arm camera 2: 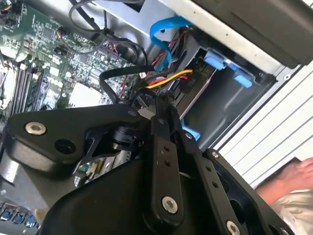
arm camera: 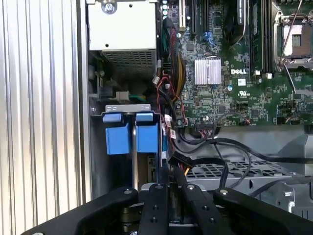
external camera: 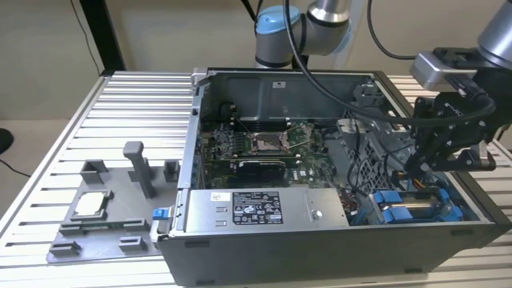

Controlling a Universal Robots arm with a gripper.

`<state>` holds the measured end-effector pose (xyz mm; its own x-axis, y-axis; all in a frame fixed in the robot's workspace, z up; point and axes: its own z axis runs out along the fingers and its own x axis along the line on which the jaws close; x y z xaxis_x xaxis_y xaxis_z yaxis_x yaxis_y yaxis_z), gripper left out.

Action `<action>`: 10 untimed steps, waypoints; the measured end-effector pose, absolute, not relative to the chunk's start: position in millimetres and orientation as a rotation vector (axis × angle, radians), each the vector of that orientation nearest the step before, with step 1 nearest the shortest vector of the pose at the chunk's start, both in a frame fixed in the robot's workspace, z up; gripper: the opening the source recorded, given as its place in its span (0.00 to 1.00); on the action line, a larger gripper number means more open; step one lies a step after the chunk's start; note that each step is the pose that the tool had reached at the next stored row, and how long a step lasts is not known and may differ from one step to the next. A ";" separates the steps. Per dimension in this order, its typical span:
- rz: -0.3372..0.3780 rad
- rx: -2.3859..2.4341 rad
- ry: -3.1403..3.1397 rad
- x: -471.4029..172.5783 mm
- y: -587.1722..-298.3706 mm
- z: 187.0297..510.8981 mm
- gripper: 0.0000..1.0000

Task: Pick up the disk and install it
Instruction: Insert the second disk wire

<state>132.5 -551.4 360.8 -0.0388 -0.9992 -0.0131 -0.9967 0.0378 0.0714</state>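
Note:
The disk (external camera: 409,207) sits in the drive bay at the front corner of the open computer case (external camera: 320,252), on the exterior view's right. Its blue bracket ends (arm camera: 132,134) face up, and a grey metal side (arm camera 2: 195,95) shows in the second wrist view. My gripper (external camera: 421,170) hangs just above and behind the bay, inside the case. Its fingers (arm camera: 156,200) are pressed together, with nothing seen between them. The gripper tip (arm camera 2: 164,104) is right beside a black plug with yellow and red wires (arm camera 2: 168,81).
The motherboard (external camera: 264,150) lies on the case floor, with loose black cables (arm camera: 230,147) beside my gripper. A grey box with a black label (external camera: 256,210) fills the front. A grey fixture plate (external camera: 104,240) holding a square chip (external camera: 90,204) is on the exterior view's left. A person's hand (arm camera 2: 293,183) rests outside the case.

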 end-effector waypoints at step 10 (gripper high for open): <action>-0.089 2.145 -2.251 125.4 -555.7 360.8 0.00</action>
<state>125.4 -555.7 360.8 -0.0491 -0.9986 -0.0171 -0.9969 0.0479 0.0628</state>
